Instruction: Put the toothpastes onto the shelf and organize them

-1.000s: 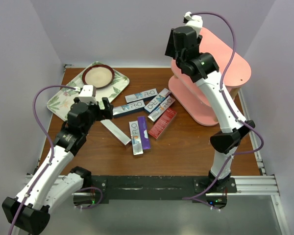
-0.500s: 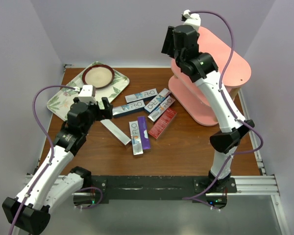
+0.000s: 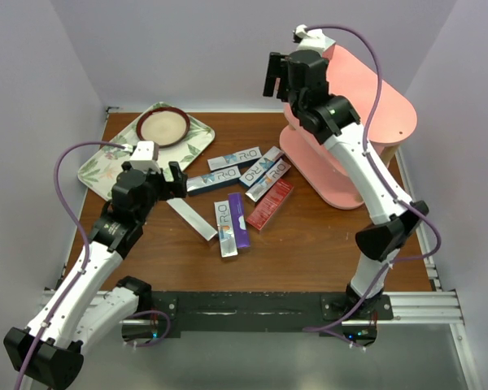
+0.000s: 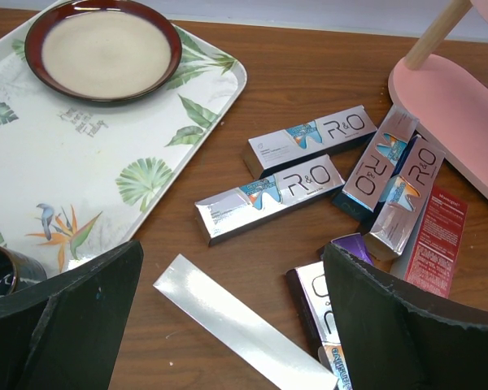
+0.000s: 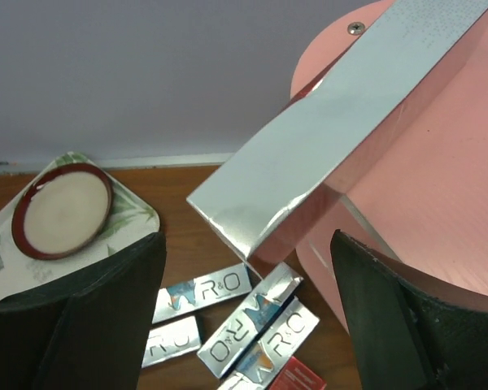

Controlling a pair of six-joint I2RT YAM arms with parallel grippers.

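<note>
My right gripper is open, up beside the left end of the pink shelf. In the right wrist view a silver toothpaste box lies on the shelf's top board with its near end sticking out past the rim; my right gripper is clear of it. Several other toothpastes lie in a loose heap on the table. My left gripper hangs open over a plain silver box, with R&O boxes, a red one and a purple one beyond.
A leaf-patterned tray holding a dark-rimmed plate sits at the back left. Grey walls close in the table on three sides. The shelf's lower board reaches close to the heap of boxes.
My right gripper has opened and drawn back to the left, away from the shelf, letting go of the silver box. The left arm has not moved.
</note>
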